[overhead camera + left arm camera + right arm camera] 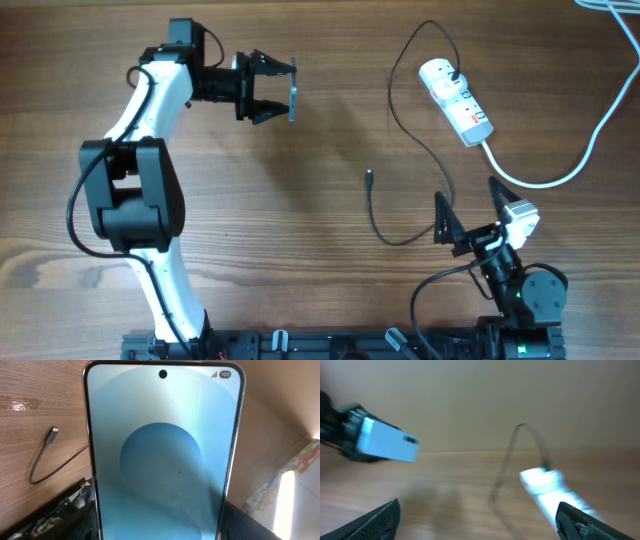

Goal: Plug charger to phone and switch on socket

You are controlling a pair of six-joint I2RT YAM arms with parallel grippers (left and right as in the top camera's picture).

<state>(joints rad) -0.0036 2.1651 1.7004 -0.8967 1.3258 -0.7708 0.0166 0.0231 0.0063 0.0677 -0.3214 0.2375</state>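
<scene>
Gripping the phone point(160, 460) on edge, left hand point(288, 88) extended forward, right hand point(468, 208) spread wide, empty.

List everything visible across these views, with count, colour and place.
phone: one, cyan-blue screen, held off the table in the left gripper
charger: one, thin black cable, looping from the socket to a free tip near the table's centre
socket: one, white with red marks, far right of the table
white cord: one, thick, running from the socket out of view at far right
table: one, brown wood
left gripper: one, black, shut on the phone
right gripper: one, black, open, by the charger's near loop
</scene>
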